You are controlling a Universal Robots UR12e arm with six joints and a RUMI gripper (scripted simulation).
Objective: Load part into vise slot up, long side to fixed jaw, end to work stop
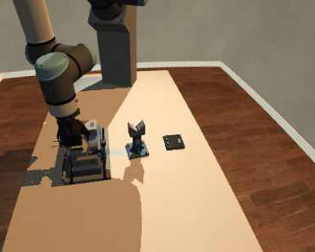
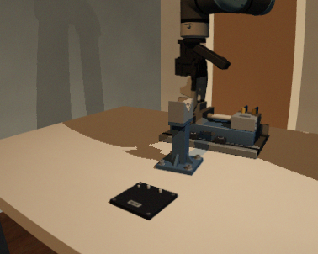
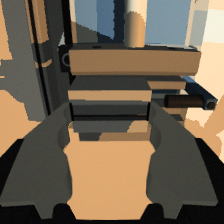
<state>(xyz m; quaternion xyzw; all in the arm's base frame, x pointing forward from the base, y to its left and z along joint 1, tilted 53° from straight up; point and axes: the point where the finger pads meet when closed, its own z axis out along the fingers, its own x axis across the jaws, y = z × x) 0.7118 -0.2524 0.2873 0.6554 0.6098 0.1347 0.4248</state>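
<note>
My gripper (image 1: 85, 144) (image 2: 197, 96) (image 3: 110, 102) is shut on the part (image 3: 110, 95), held across its ends, over the space between the vise's jaws. A dark band, looking like the slot, runs along its upper side. The vise (image 1: 87, 168) (image 2: 230, 132) is open. The moving jaw (image 3: 132, 61), on the cylinder rod (image 3: 135, 30), lies beyond the part, with a gap between. The work stop (image 3: 184, 101) is right of the right fingertip. The fixed jaw's contact with the part, and whether the part rests on the low bars, cannot be told.
The V-block (image 1: 137, 141) (image 2: 179, 113) stands on its blue post beside the vise, with nothing in it. The black infeed plate (image 1: 173, 142) (image 2: 143, 203) lies beyond it and holds no part. The air cylinder (image 2: 245, 121) is at the vise's far end.
</note>
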